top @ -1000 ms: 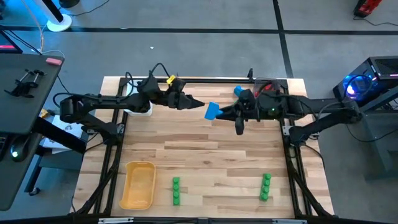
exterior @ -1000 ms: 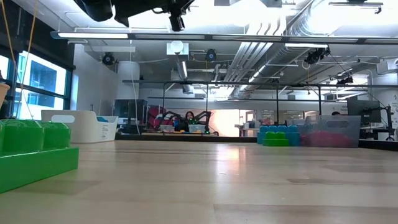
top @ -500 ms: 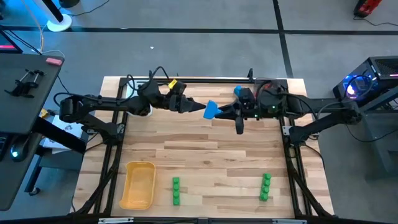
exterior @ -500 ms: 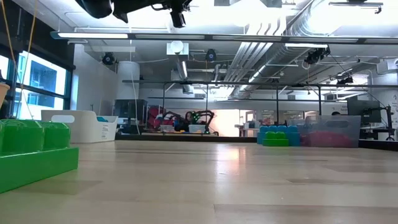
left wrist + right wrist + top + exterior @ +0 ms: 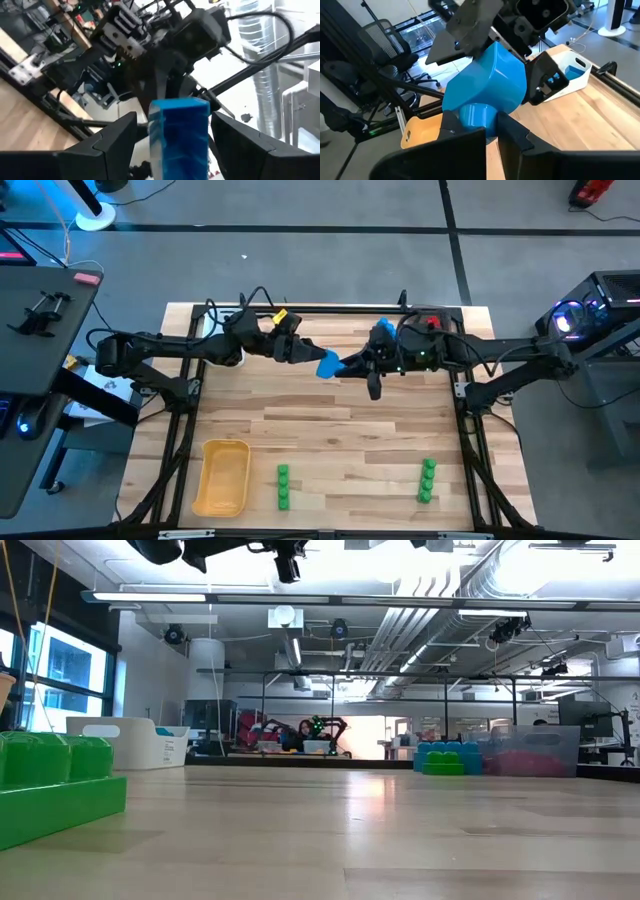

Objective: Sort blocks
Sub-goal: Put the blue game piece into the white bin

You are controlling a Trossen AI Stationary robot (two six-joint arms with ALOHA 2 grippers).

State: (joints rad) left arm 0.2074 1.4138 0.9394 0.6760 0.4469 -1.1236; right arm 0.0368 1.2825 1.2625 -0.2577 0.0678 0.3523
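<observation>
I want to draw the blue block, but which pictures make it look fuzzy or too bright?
Left wrist view: the blue block is close and smeared, with white glare from the bright room behind. Right wrist view: it looks sharper and evenly lit. High view: small but clear, between the left gripper and right gripper. Low view: ceiling lights glare on the table.

Blue blocks, two stacks of green blocks [image 5: 283, 487] [image 5: 427, 480], one yellow tray [image 5: 222, 477], one white tray [image 5: 212, 352], two arms.
</observation>
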